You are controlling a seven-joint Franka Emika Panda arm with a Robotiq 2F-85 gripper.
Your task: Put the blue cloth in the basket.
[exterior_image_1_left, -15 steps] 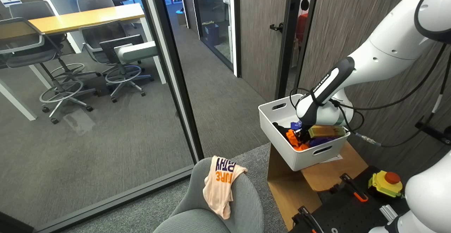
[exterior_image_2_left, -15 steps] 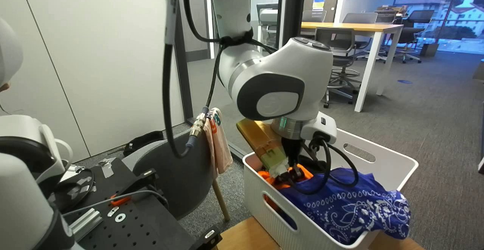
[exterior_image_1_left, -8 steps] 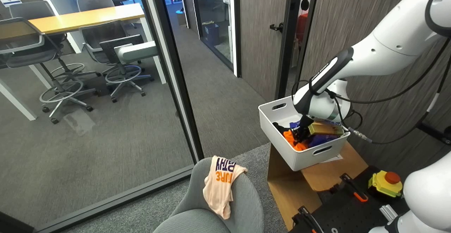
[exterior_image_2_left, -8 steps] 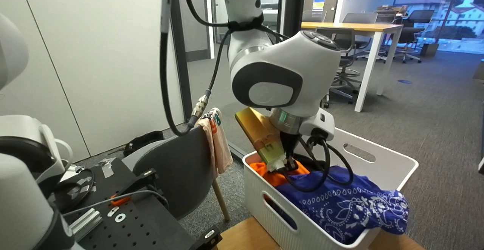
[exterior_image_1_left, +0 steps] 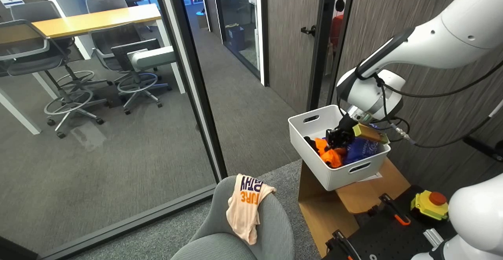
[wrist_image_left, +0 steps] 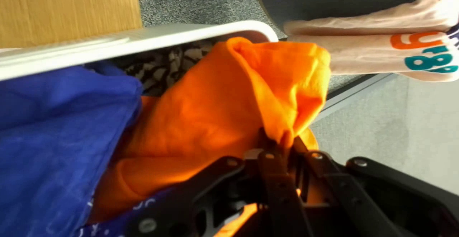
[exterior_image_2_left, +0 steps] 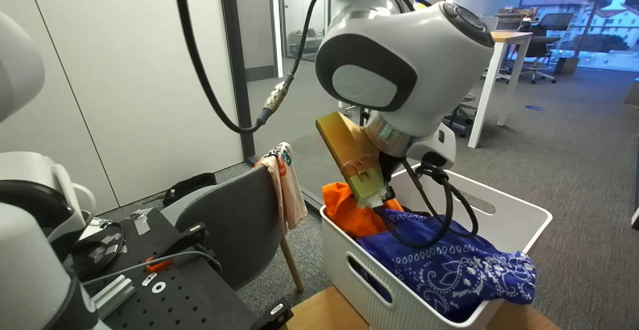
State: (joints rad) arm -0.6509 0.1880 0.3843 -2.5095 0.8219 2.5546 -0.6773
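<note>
The blue cloth with a white pattern lies in the white basket, one end draped over the rim in an exterior view. It also shows in an exterior view and in the wrist view. My gripper is shut on a bunched part of an orange cloth, beside the blue cloth. The orange cloth rises from the basket into the jaws, its lower part against the contents. In an exterior view the gripper is low over the basket; its fingertips are partly hidden in an exterior view.
The basket stands on a wooden stand. A peach shirt hangs on a grey chair nearby. A black perforated board with tools is close by. A yellow box is fixed at the wrist, and cables loop over the basket.
The arm and gripper have risen, lifting the orange cloth's held part higher out of the basket. The wrist has tilted. The blue cloth has shifted only slightly.
</note>
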